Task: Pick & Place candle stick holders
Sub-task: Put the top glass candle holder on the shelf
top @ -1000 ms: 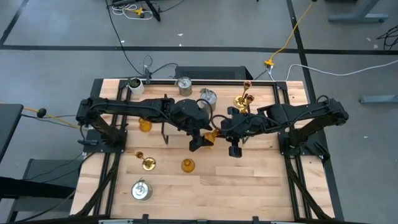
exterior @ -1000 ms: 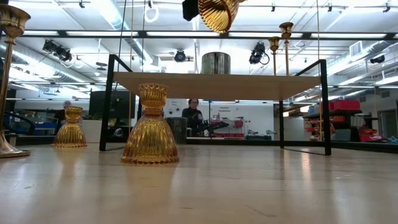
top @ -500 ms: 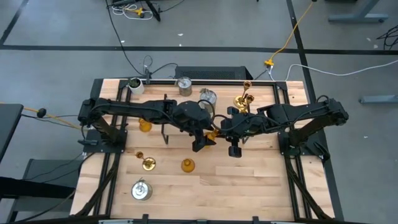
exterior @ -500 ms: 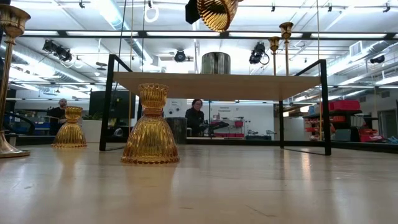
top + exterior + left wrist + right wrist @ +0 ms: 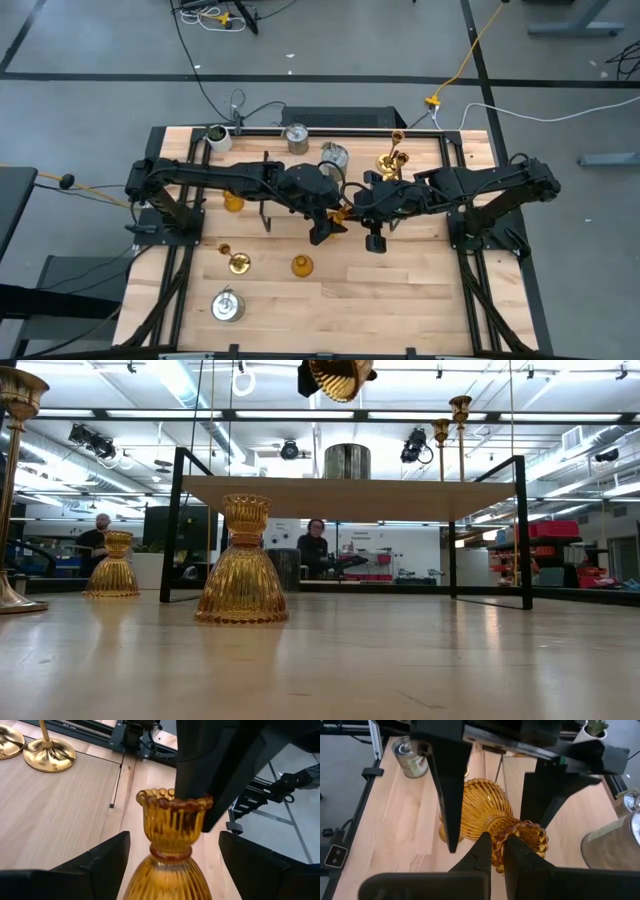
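- Right gripper, frame center, pinches the scalloped rim of the amber holder, held airborne mid-table.
- Left gripper straddles its neck, fingers apparently not touching; a mistimed handover drops it.

Two dark arms meeting over the middle of the table, left gripper with fingers wide apart, right gripper pinched tight on an amber holder's rim
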Tool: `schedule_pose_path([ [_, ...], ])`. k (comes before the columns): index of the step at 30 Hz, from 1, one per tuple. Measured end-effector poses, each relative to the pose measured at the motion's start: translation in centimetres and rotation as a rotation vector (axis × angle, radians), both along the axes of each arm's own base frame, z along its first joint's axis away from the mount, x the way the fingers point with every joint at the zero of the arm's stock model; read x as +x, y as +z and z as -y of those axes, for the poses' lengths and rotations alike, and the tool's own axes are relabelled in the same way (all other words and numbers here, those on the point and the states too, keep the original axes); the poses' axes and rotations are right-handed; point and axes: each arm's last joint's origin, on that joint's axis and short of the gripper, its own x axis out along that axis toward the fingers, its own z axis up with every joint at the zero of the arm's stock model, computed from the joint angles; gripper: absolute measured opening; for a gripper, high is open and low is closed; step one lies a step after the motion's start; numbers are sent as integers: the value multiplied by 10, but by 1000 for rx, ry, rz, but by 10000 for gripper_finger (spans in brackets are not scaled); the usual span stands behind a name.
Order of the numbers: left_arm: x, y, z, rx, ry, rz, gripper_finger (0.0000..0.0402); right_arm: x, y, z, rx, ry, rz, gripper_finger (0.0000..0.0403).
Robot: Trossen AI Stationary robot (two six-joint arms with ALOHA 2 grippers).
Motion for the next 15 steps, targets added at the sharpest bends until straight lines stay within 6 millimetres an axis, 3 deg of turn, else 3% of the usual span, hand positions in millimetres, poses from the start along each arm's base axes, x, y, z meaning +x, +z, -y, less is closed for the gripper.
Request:
schedule_pose_path([
  [15, 0, 0, 0, 0, 1, 0, 217, 0, 0, 0, -3, 4, 5, 13],
])
